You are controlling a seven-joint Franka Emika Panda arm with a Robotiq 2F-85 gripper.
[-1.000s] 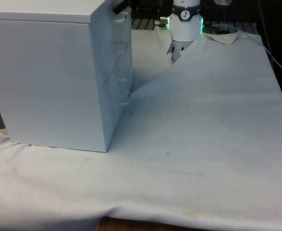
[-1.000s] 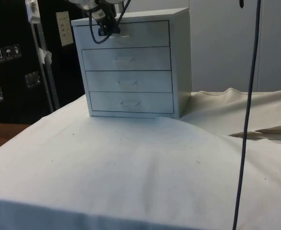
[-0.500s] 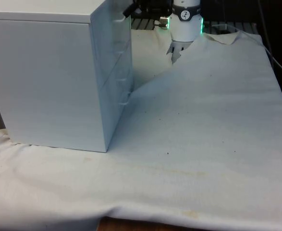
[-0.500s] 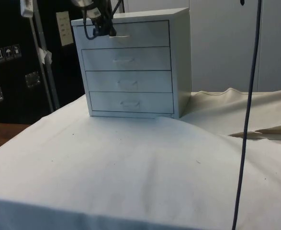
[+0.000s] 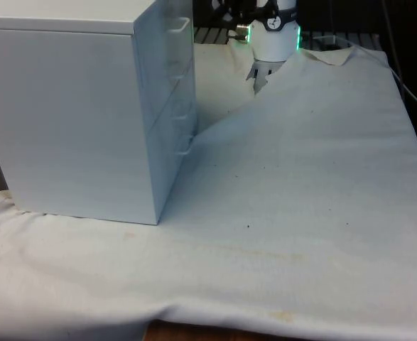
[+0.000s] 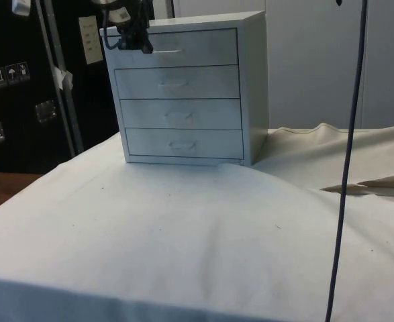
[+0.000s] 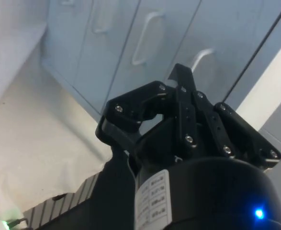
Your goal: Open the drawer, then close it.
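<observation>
My gripper (image 6: 137, 41) hangs off the handle (image 6: 169, 50) of the top drawer (image 6: 183, 47), near it but not touching, at about nine o'clock from it in the side view; in the wrist view my fingers (image 7: 182, 91) look pressed together with nothing between them. All four drawer fronts of the white chest of drawers (image 5: 73, 106) sit flush and shut, each with a pale bow handle. The chest stands on the white cloth (image 5: 300, 177), toward nine o'clock of the table in the front view.
</observation>
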